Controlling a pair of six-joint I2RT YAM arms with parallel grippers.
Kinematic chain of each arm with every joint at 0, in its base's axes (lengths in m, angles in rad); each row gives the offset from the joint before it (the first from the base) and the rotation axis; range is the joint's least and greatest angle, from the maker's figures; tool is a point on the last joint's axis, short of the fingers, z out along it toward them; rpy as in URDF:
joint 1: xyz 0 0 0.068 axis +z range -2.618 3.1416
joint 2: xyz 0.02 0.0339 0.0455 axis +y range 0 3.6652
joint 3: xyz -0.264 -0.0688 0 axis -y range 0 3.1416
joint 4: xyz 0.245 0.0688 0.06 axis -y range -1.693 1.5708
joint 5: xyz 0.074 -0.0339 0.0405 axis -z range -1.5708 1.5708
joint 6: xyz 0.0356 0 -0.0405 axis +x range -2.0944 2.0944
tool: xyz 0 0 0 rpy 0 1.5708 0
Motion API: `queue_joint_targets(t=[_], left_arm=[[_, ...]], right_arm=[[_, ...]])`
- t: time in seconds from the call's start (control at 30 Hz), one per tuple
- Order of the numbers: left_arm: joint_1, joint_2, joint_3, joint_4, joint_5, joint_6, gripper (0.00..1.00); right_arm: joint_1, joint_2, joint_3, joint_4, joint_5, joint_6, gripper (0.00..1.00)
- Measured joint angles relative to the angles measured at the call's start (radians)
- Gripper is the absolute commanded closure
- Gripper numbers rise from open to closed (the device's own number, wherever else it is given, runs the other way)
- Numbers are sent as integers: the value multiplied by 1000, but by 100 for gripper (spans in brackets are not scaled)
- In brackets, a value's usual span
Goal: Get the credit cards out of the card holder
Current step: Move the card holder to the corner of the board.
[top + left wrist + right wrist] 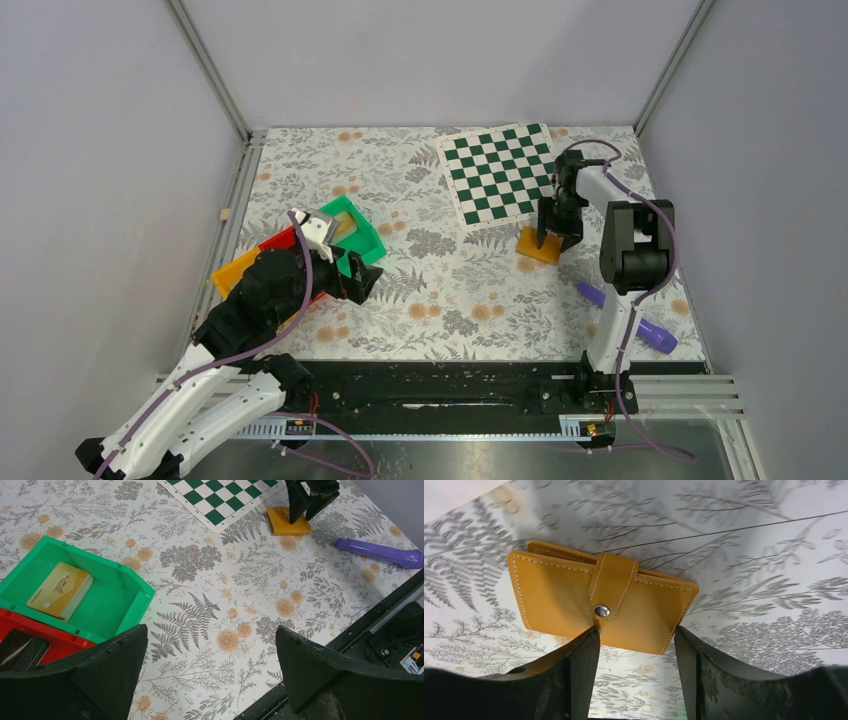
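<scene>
A: Card holder (559, 595), centre of the right wrist view: leather or leather-look, tan, satin, fine grain. Pale stitching along edges and strap.
B: Snap (601, 611)?
A: Polished metal, mirror-bright.
B: Tabletop (440, 290)?
A: Floral printed cover, matt, smooth. Cloth or vinyl, can't tell. Chessboard (500, 175), upper right of the top view: thin printed sheet, matt.
B: Bins?
A: Green bin (132, 610) and red bin (50, 632), left of the left wrist view: moulded plastic, smooth, slight sheen. Cards (60, 590) in the green one: gold, semi-gloss.
B: Tools?
A: Right tool (636, 632), left tool (211, 628): black, matt, grainy plastic. Purple cylinder (380, 552): glossy plastic. Rails (660, 390), bottom of the top view: bare aluminium.
</scene>
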Motion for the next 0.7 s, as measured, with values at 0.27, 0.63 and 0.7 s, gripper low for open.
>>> queue_joint_targets(t=[0.27,0.63,0.7], left_arm=[[0,0,0,0,0,0,2],[0,-3,0,-1,-23,0,2],[0,-3,0,-1,-29,0,3]], right_arm=[[166,-6,-18,-15,28,-2,39],[383,-173,-232,-7,46,29,31],[389,-226,-259,-10,38,31,25]])
